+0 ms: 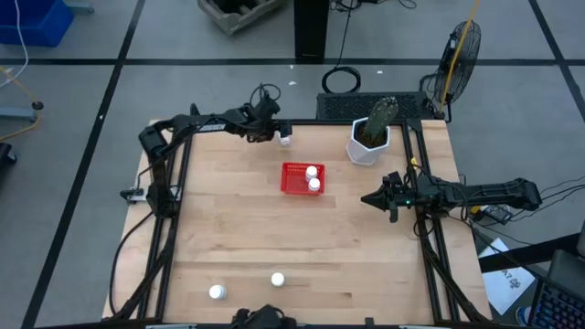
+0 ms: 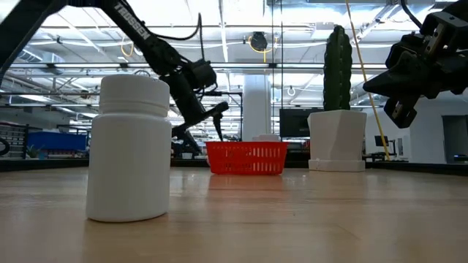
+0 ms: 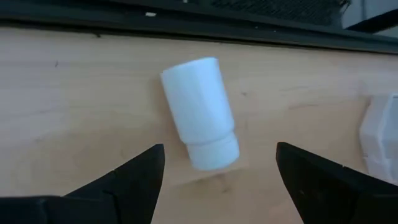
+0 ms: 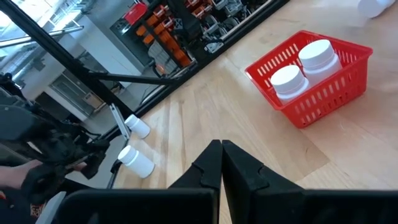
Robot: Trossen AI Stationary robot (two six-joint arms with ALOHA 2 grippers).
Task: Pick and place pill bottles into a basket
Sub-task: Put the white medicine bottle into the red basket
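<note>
Light wood table (image 1: 274,228) on a grey tiled floor, black frame rails down both sides; red basket (image 1: 303,178) sits near the middle toward the far edge, two pill bottles standing upright inside it (image 4: 305,68); white planter with cactus (image 1: 369,137) just beside it at the far right corner. Left gripper (image 1: 274,132) is at the far edge, fingers (image 3: 134,180) spread wide, released, holding nothing; a pill bottle (image 3: 200,112) lies on its side on the wood between and ahead of the fingertips, not touching either. Same bottle shows in the high view just right of the gripper (image 1: 285,140). Right gripper (image 1: 373,198) hangs above the table's right side, right of the basket, fingers (image 4: 211,165) pinched together with nothing between. Two more bottles stand at the near edge (image 1: 217,292) (image 1: 277,280), well apart from the basket; the one looming large in the low view (image 2: 130,150) is probably one of these, can't tell which.
</note>
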